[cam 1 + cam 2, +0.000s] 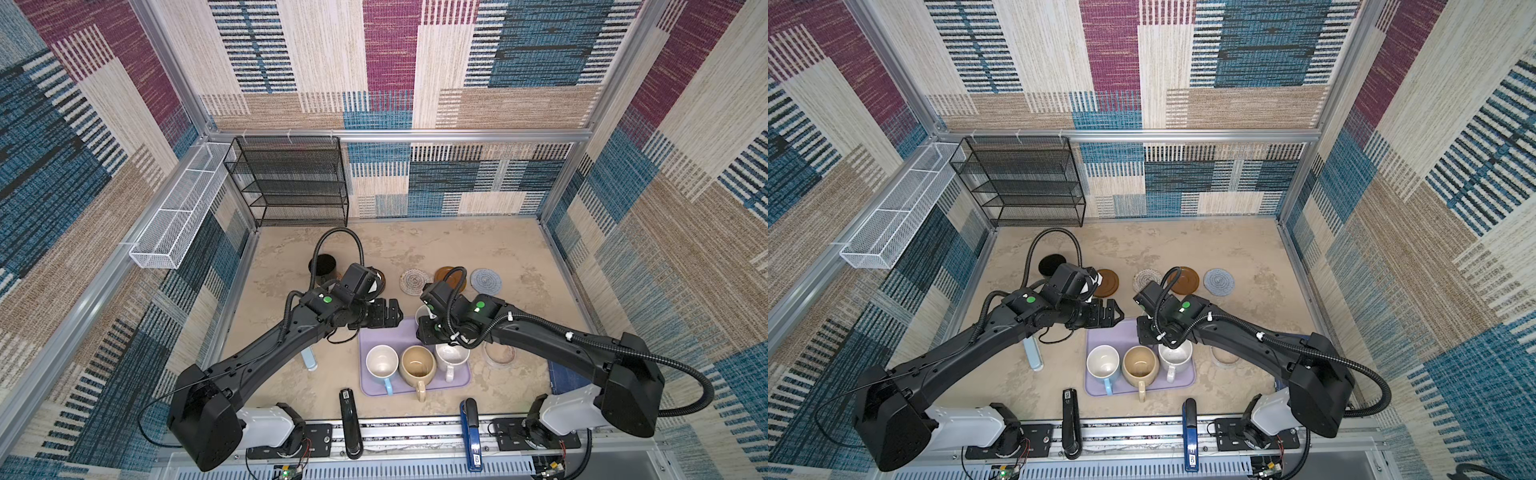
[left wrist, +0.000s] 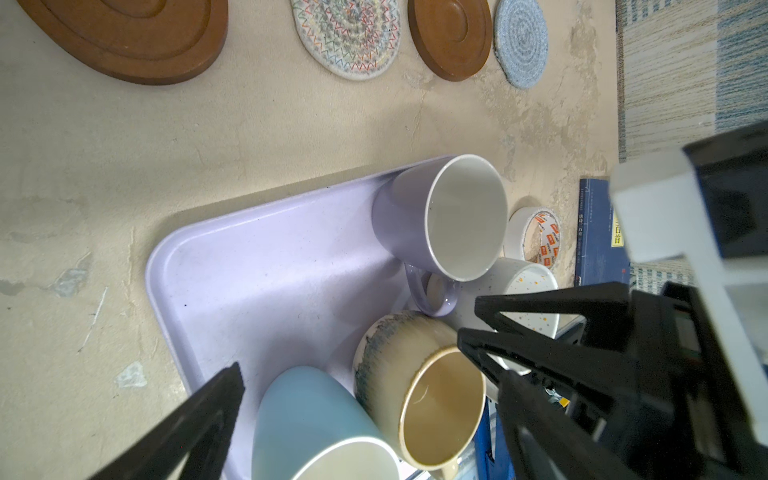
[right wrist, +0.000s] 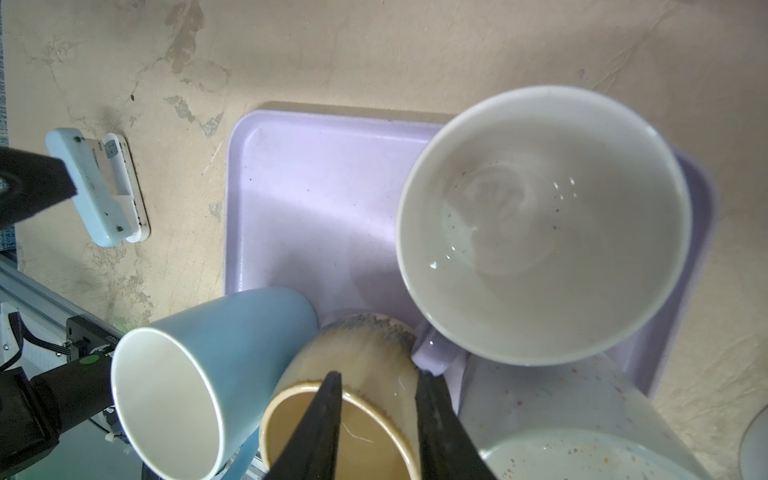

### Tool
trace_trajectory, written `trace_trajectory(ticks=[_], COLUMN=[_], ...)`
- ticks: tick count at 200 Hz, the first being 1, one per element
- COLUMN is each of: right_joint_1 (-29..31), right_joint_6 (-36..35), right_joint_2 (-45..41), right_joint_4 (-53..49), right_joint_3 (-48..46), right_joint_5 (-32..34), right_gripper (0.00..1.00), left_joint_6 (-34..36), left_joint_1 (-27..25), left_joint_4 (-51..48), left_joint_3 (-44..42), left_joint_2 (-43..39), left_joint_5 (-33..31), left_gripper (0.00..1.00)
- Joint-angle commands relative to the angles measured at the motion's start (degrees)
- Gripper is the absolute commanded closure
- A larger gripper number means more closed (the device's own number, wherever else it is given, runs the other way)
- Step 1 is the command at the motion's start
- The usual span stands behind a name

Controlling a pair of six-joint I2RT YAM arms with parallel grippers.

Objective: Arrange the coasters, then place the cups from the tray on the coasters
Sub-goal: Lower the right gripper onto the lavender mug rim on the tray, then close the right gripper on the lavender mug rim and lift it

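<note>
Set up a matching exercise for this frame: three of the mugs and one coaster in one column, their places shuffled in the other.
Things:
1. black mug
2. light blue mug
3. lavender mug
4. blue-grey coaster

Places:
A. on the far side of the tray
B. nothing on it, rightmost in its row
C. off the tray, farthest left of all the mugs
D. on the near left part of the tray

Pairs: 1-C; 2-D; 3-A; 4-B

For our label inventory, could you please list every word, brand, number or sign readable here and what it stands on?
"首", probably: yellow patch on the blue book.
Too blurred: the book's other characters.
Too blurred: red-orange logos inside the tape roll.
Too small: white labels on the blue stapler and black stapler.
</note>
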Motion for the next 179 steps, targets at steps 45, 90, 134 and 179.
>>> trace_trajectory(ticks=[45,90,134,179], right_joint_1=[0.5,0.5,0.4,0.5], right_joint_6=[1.8,2.0,2.2,2.2], right_joint_2=[2.6,4.1,4.9,6.1], right_joint_4=[0.6,-0.4,-1.0,-1.1], right_joint_3=[-0.1,0.6,0.9,0.7], right_joint_5=[1.5,4.0,6.7,9.0], right_gripper=[0.65,0.66,0.66,0.66], left_joint_6=[-1.2,-1.3,-0.9,-1.4], left_joint_1=[-0.1,-0.1,-0.1,-0.1], left_joint_4=[1.0,1.4,1.6,1.4], left_joint_3=[-0.1,-0.4,-0.3,-0.5], left_joint_2=[0.1,0.5,0.8,0.4], left_joint_5=[-1.2,-1.1,-0.9,-1.1], left_gripper=[0.02,0.02,0.02,0.02])
